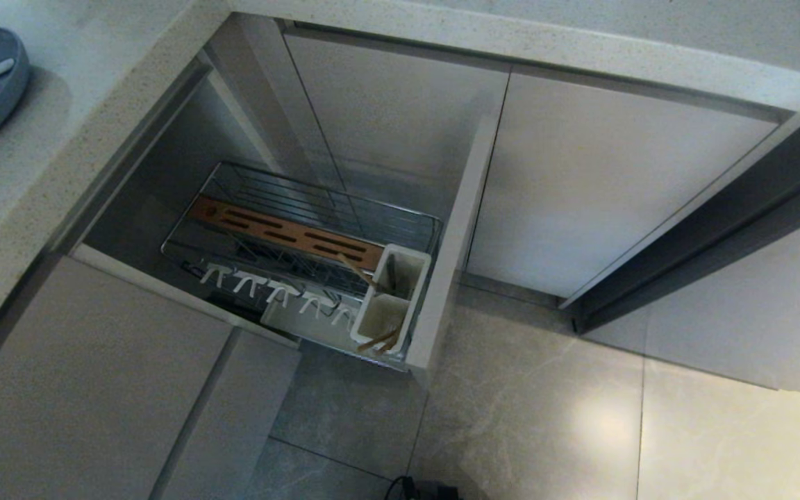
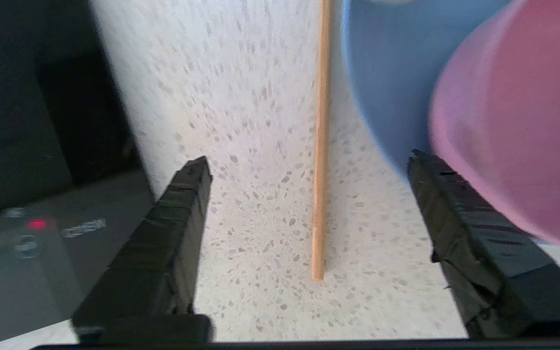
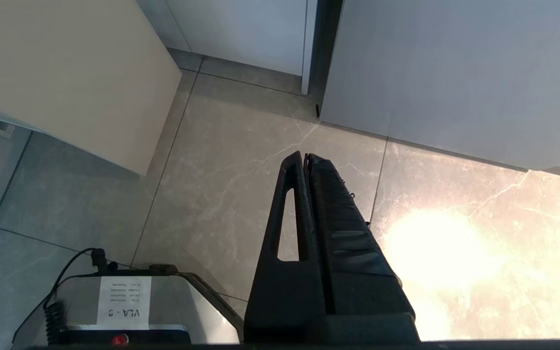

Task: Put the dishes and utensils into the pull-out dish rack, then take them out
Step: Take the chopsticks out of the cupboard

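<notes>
A: Left gripper (image 2: 304,165)?
B: Fingers wide, empty, straddling one chopstick (image 2: 321,146) flat on the counter (image 2: 241,97) beside plate (image 2: 382,78) and bowl (image 2: 513,121); likely unloaded.
A: Right gripper (image 3: 305,156)?
B: Closed, parked over floor (image 3: 221,184). Rack (image 1: 303,236) holds more chopsticks (image 1: 380,340).

Even, dim indoor light; bright glare on the floor tiles (image 3: 435,253); the pink bowl (image 2: 518,136) is blurred close-up.
</notes>
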`<state>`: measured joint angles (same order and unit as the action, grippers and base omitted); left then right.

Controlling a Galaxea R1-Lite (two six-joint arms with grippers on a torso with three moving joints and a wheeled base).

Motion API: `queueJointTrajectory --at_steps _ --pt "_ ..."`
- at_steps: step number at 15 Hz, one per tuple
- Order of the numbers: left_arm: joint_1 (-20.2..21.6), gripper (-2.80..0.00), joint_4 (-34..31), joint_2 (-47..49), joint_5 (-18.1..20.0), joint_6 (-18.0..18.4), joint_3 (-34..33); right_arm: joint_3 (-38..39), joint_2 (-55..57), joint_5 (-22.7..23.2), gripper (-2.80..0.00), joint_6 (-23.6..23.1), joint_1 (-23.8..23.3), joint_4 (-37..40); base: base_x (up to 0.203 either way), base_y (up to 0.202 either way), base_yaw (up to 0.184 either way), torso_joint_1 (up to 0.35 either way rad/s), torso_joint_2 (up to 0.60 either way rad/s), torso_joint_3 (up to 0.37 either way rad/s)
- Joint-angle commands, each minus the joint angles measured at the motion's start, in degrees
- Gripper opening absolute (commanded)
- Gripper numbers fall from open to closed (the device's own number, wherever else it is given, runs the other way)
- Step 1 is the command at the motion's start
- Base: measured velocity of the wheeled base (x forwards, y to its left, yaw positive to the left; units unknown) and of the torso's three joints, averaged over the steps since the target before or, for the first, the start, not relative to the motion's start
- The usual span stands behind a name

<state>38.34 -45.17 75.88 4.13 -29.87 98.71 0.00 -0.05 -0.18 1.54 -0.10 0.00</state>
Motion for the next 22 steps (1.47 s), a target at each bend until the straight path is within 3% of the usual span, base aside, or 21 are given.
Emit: queueJointTrajectory --at_steps 1,2,3,10,13,16,19,22 --pt "1.01 0.00 -0.20 -2.26 -0.44 -0.05 0.83 0.00 -0.04 0.01 -2.80 0.05 0.01 0.00 0.000 0.000 0.000 0.000 0.00 0.000" --pt "1.36 0.00 -0.19 -3.29 -0.69 0.04 0.90 0.00 -0.04 0.01 -2.80 0.04 0.01 0.00 0.000 0.000 0.000 0.000 0.00 0.000" --pt "1.46 -2.80 -0.19 -4.24 -0.88 0.14 1.39 -0.01 -0.04 0.01 -2.80 0.01 0.01 0.00 0.000 0.000 0.000 0.000 0.00 0.000" --pt "1.17 -2.80 -0.02 -10.54 -0.96 1.56 4.65 0.00 -0.04 0.01 -2.80 0.05 0.01 0.00 0.000 0.000 0.000 0.000 0.00 0.000" --pt "-2.65 -2.80 0.10 -13.45 -0.46 3.82 4.63 0.00 -0.04 0.01 -2.80 0.04 0.01 0.00 0.000 0.000 0.000 0.000 0.00 0.000" --pt "-12.65 -2.80 -0.07 -15.07 0.23 5.31 4.51 0.00 -0.04 0.01 -2.80 0.00 0.01 0.00 0.000 0.000 0.000 0.000 0.00 0.000" --pt "-25.29 -2.80 -1.40 -15.21 0.92 5.57 4.35 0.00 -0.04 0.01 -2.80 -0.03 0.01 0.00 0.000 0.000 0.000 0.000 0.00 0.000" --pt "-35.97 -2.80 -7.07 -13.05 3.97 5.24 4.27 0.00 -0.04 0.01 -2.80 0.05 0.01 0.00 0.000 0.000 0.000 0.000 0.00 0.000"
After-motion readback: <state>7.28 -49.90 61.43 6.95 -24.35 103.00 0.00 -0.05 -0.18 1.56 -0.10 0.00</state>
